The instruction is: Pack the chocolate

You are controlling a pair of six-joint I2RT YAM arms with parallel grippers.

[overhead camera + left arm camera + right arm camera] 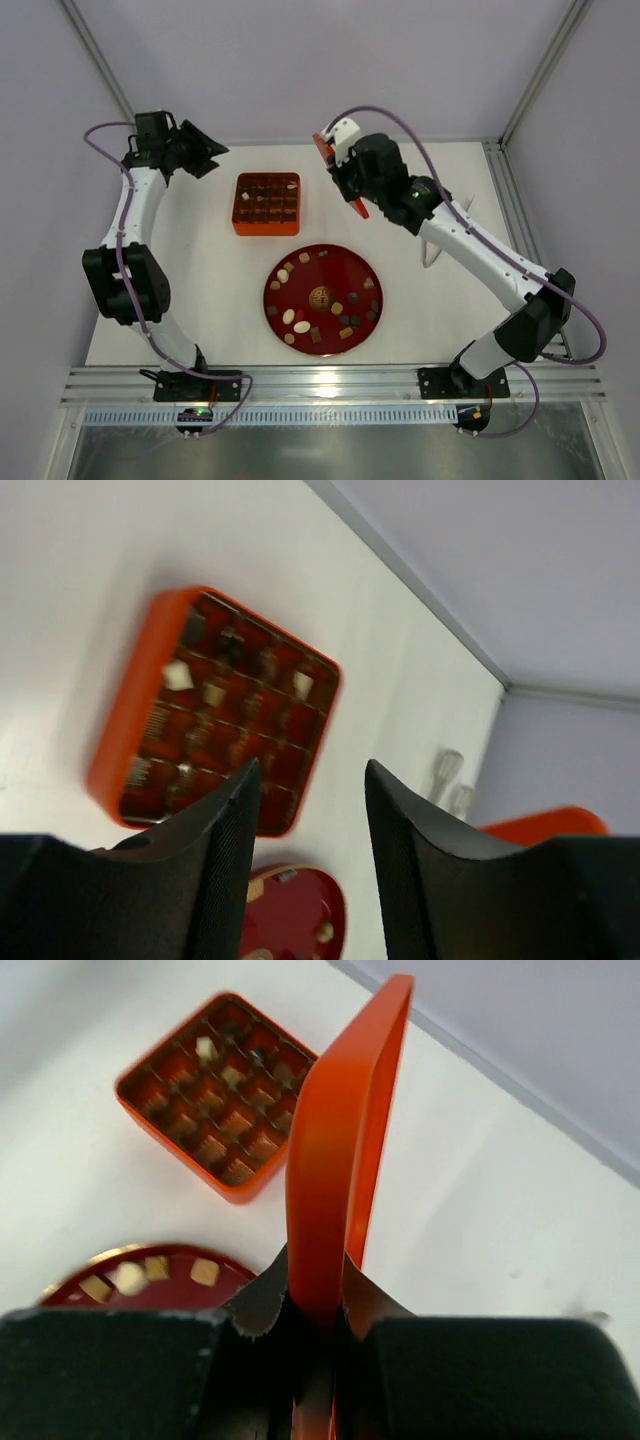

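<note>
Several chocolate pieces (301,326), dark, tan and cream, lie on a round red plate (368,270) at the table's middle. An orange box (267,203) with a grid of cells stands behind the plate; it also shows in the left wrist view (120,750) and the right wrist view (135,1100). Some cells hold pieces. My right gripper (345,175) is shut on the orange lid (345,1120), held on edge above the table right of the box. My left gripper (205,157) is open and empty, raised left of the box; its fingers (235,820) frame the box's corner.
A pale two-pronged object (448,780) lies on the table at the right, also in the top view (430,255). White walls and metal frame posts close the back and sides. The metal rail (330,385) runs along the near edge.
</note>
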